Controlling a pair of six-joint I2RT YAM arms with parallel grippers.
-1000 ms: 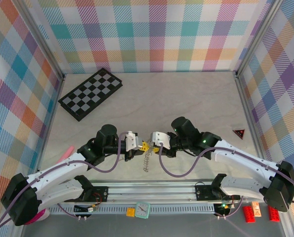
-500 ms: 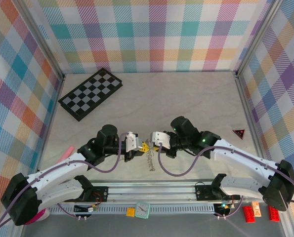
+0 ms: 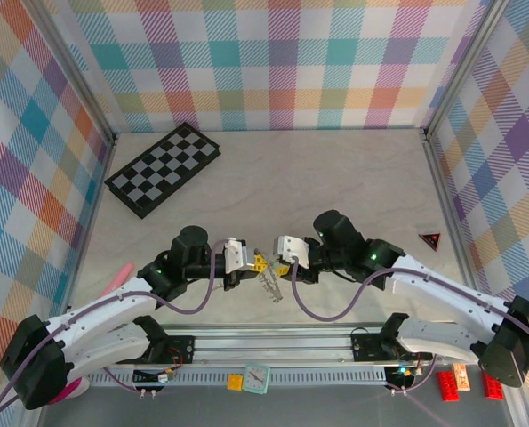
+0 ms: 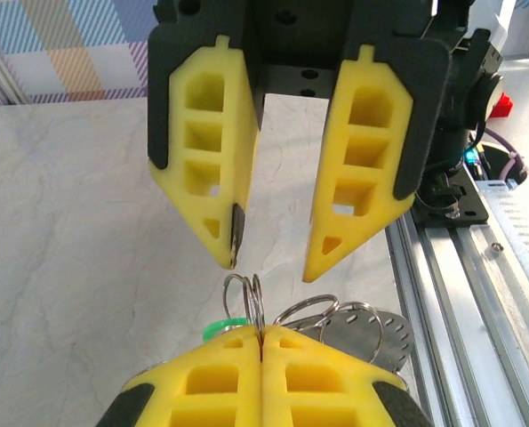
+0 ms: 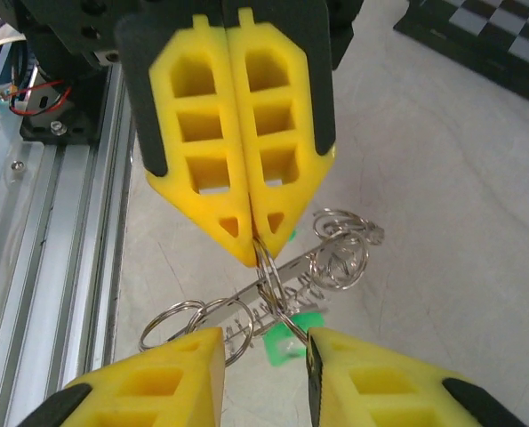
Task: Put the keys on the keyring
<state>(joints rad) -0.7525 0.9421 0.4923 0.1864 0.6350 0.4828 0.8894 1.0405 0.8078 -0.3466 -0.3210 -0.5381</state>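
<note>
My left gripper [image 4: 260,334] is shut on the thin wire of the silver keyring [image 4: 249,298], which stands up out of its yellow fingertips. Facing it, my right gripper [image 4: 273,262] is open, one finger on each side of that ring. In the right wrist view the keyring [image 5: 268,271] hangs from the left gripper [image 5: 250,252], and its lower loop runs down to the inner pad of the right gripper [image 5: 264,342]. A mint-green key tag [image 5: 291,326] and a flat perforated silver piece [image 4: 380,334] dangle below. From above, the bundle [image 3: 268,285] hangs between both grippers.
More linked silver rings [image 5: 342,249] hang off the bundle. A folded chessboard [image 3: 162,169] lies at the back left and a red triangle [image 3: 430,239] at the right. The aluminium rail [image 3: 273,342] runs along the near edge, close under the grippers.
My right gripper has opened a little wider and risen slightly. The hanging bundle has swung and now slants down to the right from the left gripper, which stays shut on the ring.
</note>
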